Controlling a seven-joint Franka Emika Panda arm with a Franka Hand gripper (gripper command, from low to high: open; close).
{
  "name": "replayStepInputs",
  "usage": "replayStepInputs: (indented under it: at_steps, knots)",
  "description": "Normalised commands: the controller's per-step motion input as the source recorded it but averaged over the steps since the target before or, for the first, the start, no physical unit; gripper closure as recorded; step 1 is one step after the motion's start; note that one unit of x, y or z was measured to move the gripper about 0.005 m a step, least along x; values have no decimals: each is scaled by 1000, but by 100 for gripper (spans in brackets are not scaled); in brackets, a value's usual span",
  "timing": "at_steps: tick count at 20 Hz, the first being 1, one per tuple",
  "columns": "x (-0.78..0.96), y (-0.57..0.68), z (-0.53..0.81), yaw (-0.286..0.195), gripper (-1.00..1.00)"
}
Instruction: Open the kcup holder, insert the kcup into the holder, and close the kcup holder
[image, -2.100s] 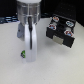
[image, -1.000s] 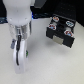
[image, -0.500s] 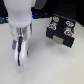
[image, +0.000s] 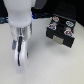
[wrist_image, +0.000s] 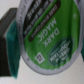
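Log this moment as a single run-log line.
phase: at pickup | gripper: low over white table | kcup: green top fills wrist view, grasp unclear | kcup holder: tray out, pods in slots

Arm (image: 20, 20): white, glossy, rounded housing w/ blue accent near upper joint. Gripper (image: 20, 64): white/grey body, dark slot down centre. Wrist view: teal finger pad (wrist_image: 11, 34) on black mount.
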Motion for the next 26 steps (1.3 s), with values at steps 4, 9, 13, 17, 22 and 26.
replayStepInputs:
  at_steps: [4,9,13,17,22,26]
  knots:
    - [29,266,802,-72,100]
    - [39,408,930,-33,100]
    - [50,523,840,6,100]
    - [40,601,757,11,100]
    - [42,674,617,2,100]
    - [9,675,467,4,100]
